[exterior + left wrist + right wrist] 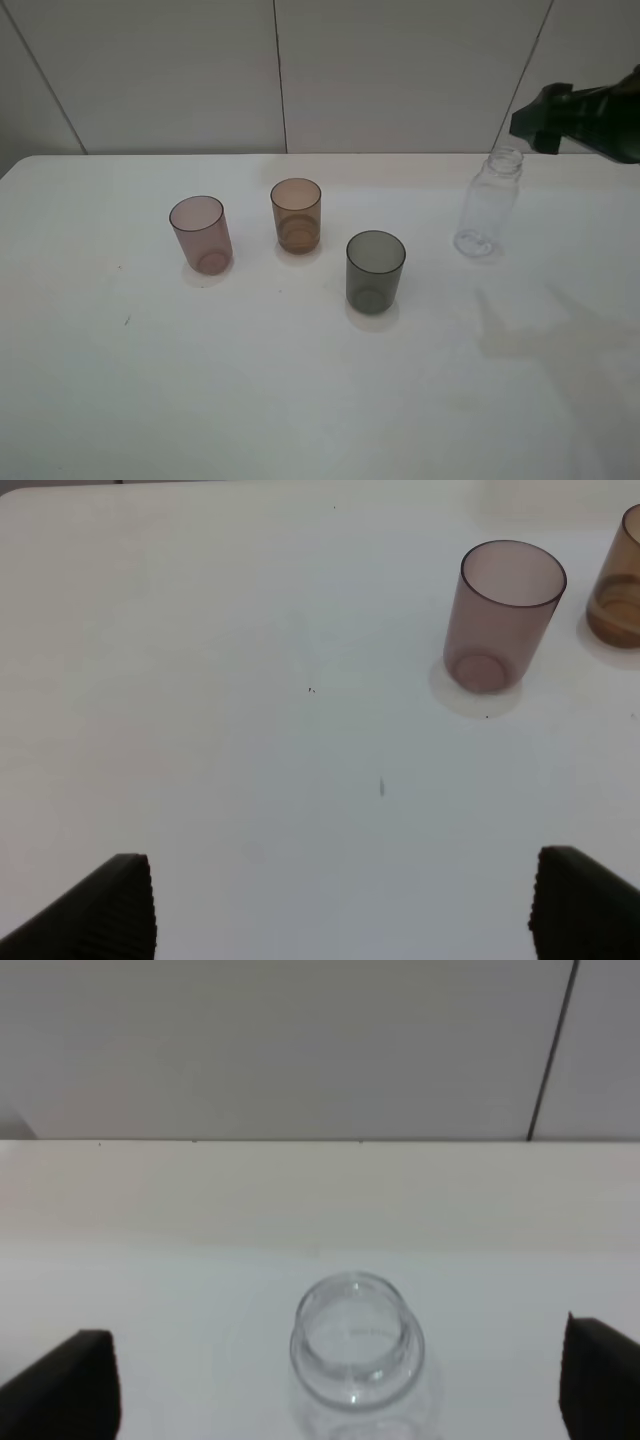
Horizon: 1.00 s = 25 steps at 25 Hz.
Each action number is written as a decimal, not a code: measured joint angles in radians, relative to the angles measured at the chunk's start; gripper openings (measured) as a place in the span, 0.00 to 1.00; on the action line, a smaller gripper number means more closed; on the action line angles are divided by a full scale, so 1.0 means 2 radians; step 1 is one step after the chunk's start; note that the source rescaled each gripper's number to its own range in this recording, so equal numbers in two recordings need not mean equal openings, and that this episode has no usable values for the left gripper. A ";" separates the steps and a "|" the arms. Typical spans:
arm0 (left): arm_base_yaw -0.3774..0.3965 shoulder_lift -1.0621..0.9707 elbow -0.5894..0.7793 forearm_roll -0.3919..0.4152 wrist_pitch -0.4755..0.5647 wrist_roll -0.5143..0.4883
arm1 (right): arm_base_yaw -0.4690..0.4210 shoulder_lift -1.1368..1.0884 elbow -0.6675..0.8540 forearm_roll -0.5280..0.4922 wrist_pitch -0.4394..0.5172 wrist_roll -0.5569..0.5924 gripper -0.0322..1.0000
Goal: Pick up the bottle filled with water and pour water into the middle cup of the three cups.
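at the table's right side, the right gripper [340, 1385] hangs jaws spread and empty, up and to the right of the upright bottle [488, 204]; the middle cup [296, 215] stands well left.

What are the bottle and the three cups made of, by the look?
Bottle: clear colourless plastic, probably; glossy, see-through, threaded neck.
Pinkish-mauve cup, amber-brown cup, smoky grey cup: tinted translucent plastic, likely; thin smooth walls, bases visible through the sides. Glass can't be ruled out.

three cups [295, 215]; one bottle [487, 205]
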State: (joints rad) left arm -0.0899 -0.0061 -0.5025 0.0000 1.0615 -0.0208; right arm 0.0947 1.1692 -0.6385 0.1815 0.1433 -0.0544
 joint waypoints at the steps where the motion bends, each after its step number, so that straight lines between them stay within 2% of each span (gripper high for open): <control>1: 0.000 0.000 0.000 0.000 0.000 0.000 | -0.013 -0.016 -0.010 -0.002 0.043 0.014 1.00; 5: 0.000 0.000 0.000 0.000 0.000 0.000 | -0.060 -0.071 -0.051 -0.053 0.199 0.053 1.00; 8: 0.000 0.000 0.000 0.000 0.000 0.000 | -0.072 -0.118 -0.079 -0.091 0.289 0.059 1.00; 10: 0.000 0.000 0.000 0.000 0.000 0.000 | -0.072 -0.154 -0.094 -0.097 0.328 0.059 1.00; 15: 0.000 0.000 0.000 0.000 0.000 0.000 | -0.072 -0.261 -0.110 -0.102 0.392 0.058 1.00; 20: 0.000 0.000 0.000 0.000 0.000 0.000 | -0.072 -0.353 -0.110 -0.102 0.459 0.027 1.00; 25: 0.000 0.000 0.000 0.000 0.000 0.000 | -0.072 -0.425 -0.110 -0.066 0.506 0.014 1.00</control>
State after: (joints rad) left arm -0.0899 -0.0061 -0.5025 0.0000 1.0615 -0.0208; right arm -0.0497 0.3189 -0.8587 0.0491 1.1544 -0.0259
